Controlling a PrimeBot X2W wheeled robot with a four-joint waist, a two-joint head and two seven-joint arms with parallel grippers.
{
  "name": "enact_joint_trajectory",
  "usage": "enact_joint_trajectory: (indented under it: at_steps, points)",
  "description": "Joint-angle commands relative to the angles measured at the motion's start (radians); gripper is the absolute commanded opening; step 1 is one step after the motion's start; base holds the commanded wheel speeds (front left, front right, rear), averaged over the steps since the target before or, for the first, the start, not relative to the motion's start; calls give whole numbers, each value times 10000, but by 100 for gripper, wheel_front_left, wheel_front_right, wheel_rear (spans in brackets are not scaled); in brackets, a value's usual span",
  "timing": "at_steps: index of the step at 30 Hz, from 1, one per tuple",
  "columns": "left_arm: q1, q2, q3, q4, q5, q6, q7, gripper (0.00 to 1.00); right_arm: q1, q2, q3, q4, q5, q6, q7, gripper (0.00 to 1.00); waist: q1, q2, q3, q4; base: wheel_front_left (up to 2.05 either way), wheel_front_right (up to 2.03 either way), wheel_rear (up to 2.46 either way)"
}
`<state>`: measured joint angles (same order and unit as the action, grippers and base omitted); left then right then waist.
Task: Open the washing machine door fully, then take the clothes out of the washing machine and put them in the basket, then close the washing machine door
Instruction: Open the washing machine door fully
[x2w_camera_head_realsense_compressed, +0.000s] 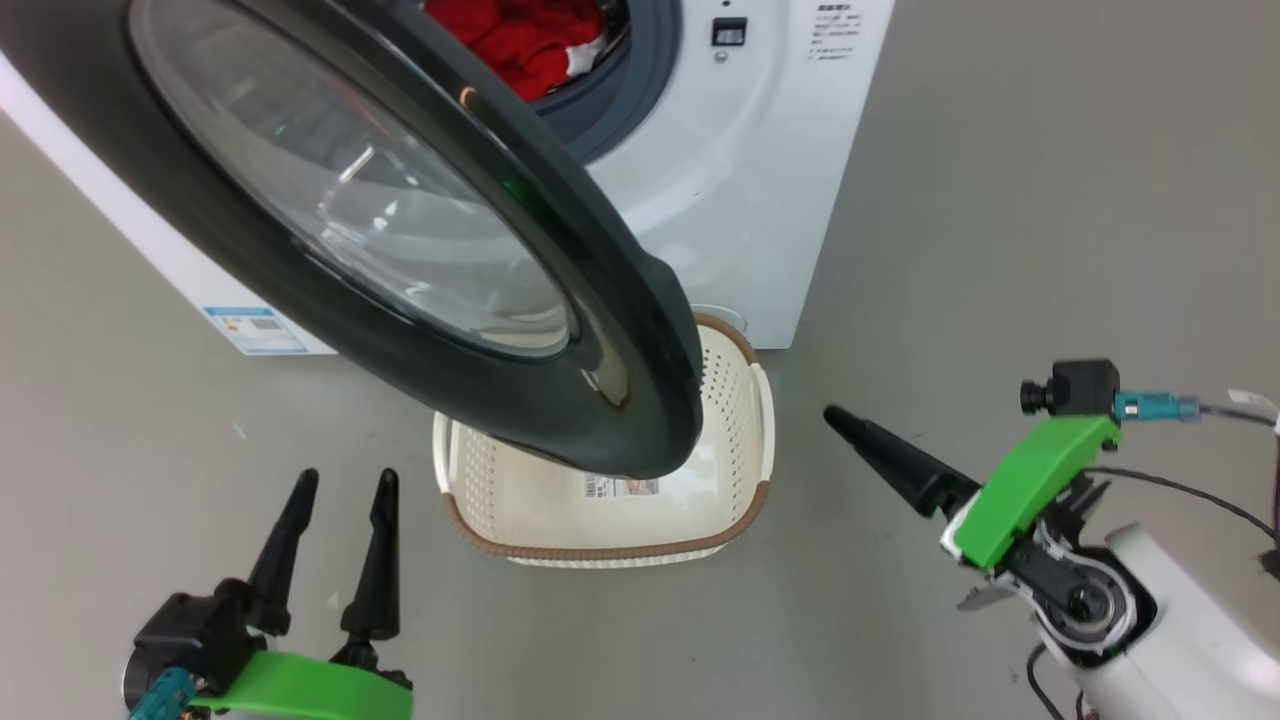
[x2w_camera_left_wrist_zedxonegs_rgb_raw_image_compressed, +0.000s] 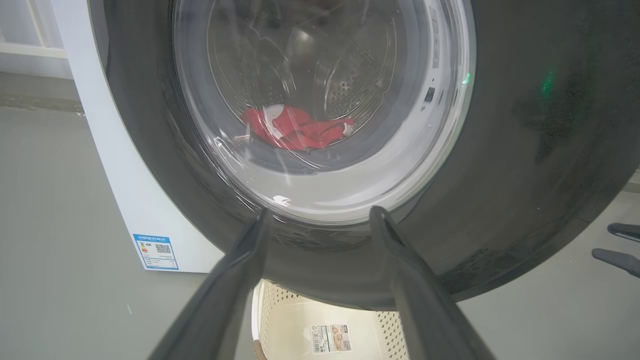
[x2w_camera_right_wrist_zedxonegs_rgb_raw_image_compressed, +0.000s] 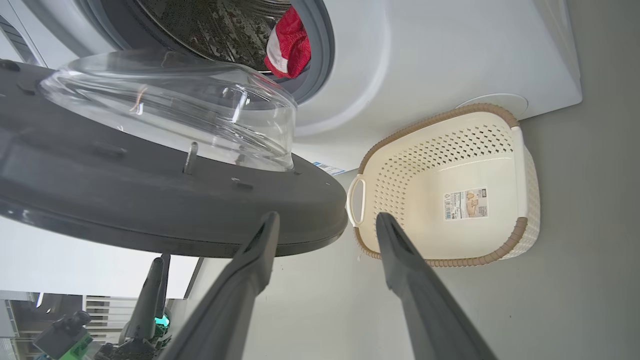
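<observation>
Fingers of the left claw (x2w_camera_head_realsense_compressed: 348, 478) stand spread and released at the near left, holding nothing and pointing far toward the machine. Beyond it, a small blue label (x2w_camera_head_realsense_compressed: 255, 330) sits on the lower left corner of the big white front-loading washing machine (x2w_camera_head_realsense_compressed: 740, 200). The large round washing machine door (x2w_camera_head_realsense_compressed: 620, 330), with its glossy black rim and bulging clear glass window (x2w_camera_head_realsense_compressed: 380, 200), stands swung out. Its free edge points near and right, over the basket. Red clothes (x2w_camera_head_realsense_compressed: 520, 40) with white trim lie inside the drum, far behind the door. The small cream perforated plastic basket (x2w_camera_head_realsense_compressed: 600, 550) with a brown rim sits upright on the grey floor (x2w_camera_head_realsense_compressed: 1050, 200) just before the machine, long axis running left to right. At the right, the right claw (x2w_camera_head_realsense_compressed: 850, 425) is released and empty, pointing left toward the basket.
</observation>
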<state>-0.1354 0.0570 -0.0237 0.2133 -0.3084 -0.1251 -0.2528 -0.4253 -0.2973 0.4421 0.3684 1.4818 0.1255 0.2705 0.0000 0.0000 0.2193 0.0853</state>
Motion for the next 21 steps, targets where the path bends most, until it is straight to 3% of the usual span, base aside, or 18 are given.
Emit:
enact_joint_trajectory:
  at_steps: [1,8,14,21]
  points:
    - [65,218,394,-183,93,-56,-90,100,228,-212,283,-197,-437,52,-396,100,0,0,-94,-129,0,0,0]
    - [103,224,491,-144,119,-56,-90,100,348,-429,635,29,-1285,52,-1692,100,0,0,-119,-285,0,0,0]
    - [134,247,579,-107,136,-56,-90,100,391,-826,1351,358,-2690,52,-3371,100,0,0,-151,-411,0,0,0]
    - [255,248,756,-95,187,-56,-90,100,535,-795,1912,1010,-3794,52,-5120,100,0,0,-238,-596,0,0,0]
